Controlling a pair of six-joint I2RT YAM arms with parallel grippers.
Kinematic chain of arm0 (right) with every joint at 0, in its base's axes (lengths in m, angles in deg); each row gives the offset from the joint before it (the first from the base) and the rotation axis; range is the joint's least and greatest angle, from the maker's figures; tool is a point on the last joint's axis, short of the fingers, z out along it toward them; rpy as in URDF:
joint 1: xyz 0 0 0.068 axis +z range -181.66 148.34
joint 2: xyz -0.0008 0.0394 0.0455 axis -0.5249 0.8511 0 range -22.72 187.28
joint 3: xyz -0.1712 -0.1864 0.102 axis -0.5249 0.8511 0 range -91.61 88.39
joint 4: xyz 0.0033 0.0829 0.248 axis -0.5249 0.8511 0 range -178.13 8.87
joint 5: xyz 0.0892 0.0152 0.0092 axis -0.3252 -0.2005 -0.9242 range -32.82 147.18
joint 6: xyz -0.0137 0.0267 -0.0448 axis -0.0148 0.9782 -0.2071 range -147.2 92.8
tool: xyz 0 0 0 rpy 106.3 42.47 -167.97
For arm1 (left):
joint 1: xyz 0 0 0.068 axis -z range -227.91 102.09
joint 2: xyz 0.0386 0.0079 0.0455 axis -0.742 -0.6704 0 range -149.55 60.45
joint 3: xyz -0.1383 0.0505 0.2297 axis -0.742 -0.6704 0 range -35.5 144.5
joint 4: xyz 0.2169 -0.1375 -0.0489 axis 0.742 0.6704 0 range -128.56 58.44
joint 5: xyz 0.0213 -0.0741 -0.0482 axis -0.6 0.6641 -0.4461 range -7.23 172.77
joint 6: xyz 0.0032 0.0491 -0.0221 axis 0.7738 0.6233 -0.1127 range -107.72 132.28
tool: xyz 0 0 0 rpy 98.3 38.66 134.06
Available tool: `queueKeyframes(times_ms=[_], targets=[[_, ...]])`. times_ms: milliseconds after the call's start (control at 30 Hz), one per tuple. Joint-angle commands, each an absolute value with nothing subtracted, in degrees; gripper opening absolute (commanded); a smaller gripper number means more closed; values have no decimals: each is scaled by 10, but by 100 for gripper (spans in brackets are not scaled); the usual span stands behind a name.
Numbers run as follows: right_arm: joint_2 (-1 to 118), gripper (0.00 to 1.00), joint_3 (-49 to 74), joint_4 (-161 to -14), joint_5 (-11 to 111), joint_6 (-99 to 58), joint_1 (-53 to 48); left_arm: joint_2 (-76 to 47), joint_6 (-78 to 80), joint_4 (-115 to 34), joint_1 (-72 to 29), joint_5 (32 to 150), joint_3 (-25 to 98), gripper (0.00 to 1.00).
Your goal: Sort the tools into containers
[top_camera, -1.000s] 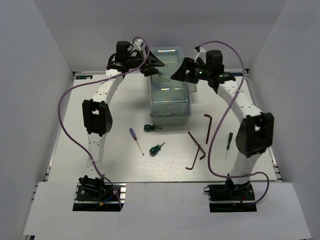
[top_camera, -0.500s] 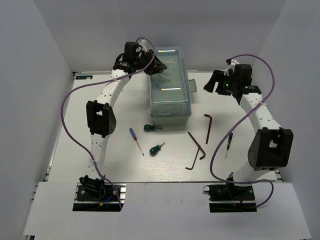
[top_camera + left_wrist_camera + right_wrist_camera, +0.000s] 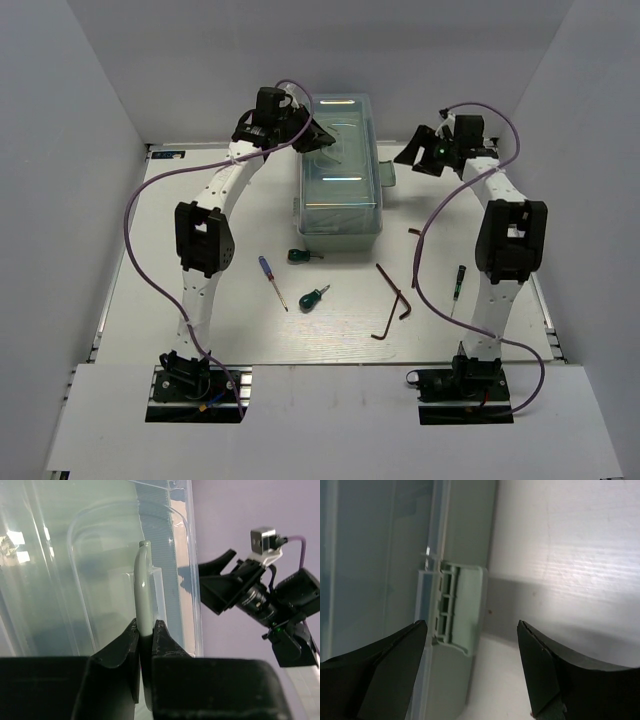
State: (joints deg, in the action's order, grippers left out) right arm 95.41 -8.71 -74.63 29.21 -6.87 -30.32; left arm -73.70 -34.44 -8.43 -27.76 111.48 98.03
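Observation:
The closed toolbox [image 3: 340, 190], pale mint with a translucent lid, stands at the back middle. My left gripper [image 3: 318, 138] is over its far left part, shut on the lid's pale handle [image 3: 143, 585], which is pinched between the jaws [image 3: 145, 629]. My right gripper [image 3: 408, 158] hangs open beside the box's right wall, its jaws wide apart [image 3: 472, 630] facing the mint side latch [image 3: 462, 605]. On the table lie a blue-handled screwdriver [image 3: 271, 281], two stubby green screwdrivers [image 3: 314, 297] [image 3: 303, 255], hex keys [image 3: 395, 291] [image 3: 414, 232] and a thin dark screwdriver [image 3: 456, 288].
White walls close the table at the back and both sides. Purple cables loop from both arms. The right arm's upright link [image 3: 508, 245] stands over the right part of the table, its cable partly hiding one hex key.
The left jaws have closed on the lid handle. The right gripper left the lid, swung out to the right, then came back beside the box's side latch.

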Motion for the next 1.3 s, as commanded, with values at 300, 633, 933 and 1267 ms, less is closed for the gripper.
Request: queueKeyframes(times_ms=[300,633,933,1267], targets=[[1041,76,-146,-777,241,-45,-277,-754,-231,1,-270,1091,962,0],[1044,0,-104,-818,183,-20,-279,-741,-261,-16,-270,1097,973,0],[1024,0,-128,-789,253,-59,-306,-662,-292,5,-314,1042,971,0],[1013,0,-117,-766,283,-91,-345,-553,-241,34,-435,1010,841,0]])
